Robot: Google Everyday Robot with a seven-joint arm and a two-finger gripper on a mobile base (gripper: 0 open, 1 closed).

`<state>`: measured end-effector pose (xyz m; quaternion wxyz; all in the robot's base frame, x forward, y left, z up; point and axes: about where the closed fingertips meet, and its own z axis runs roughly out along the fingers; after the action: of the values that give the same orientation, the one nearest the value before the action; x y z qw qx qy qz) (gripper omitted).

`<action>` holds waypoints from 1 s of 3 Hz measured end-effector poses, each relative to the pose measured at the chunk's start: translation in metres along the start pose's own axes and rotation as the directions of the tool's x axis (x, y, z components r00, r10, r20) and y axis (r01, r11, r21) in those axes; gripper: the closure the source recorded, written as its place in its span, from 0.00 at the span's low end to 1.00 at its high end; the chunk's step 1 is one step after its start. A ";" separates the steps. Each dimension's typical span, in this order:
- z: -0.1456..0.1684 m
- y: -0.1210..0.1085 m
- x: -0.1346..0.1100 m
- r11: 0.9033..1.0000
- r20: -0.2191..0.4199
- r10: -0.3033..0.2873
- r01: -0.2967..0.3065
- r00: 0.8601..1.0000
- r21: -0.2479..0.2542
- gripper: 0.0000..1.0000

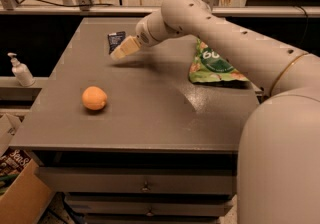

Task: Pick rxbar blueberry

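Note:
The rxbar blueberry (pixel 116 41) is a small flat dark wrapper with pale print, lying near the far left part of the grey table (pixel 150 118). My gripper (pixel 120 52) hangs just in front of and beside the bar, its pale fingers pointing down-left, close to the bar's near edge. The arm reaches in from the right across the table.
A round orange fruit (pixel 94 98) lies at the left front of the table. A green snack bag (pixel 214 66) lies at the right, partly hidden by the arm. A white pump bottle (pixel 20 70) stands on a ledge at the left. A cardboard box (pixel 17 188) sits on the floor.

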<state>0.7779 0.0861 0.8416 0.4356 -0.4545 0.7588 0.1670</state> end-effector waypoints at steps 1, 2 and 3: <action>0.019 0.001 -0.005 1.000 0.009 0.023 -0.023 1.000 -0.002 0.00; 0.033 0.004 -0.008 0.999 0.014 0.041 -0.041 0.999 -0.008 0.00; 0.039 0.007 -0.009 0.999 0.012 0.049 -0.049 0.999 -0.007 0.16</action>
<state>0.7938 0.1204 0.8255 0.4343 -0.4364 0.7664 0.1830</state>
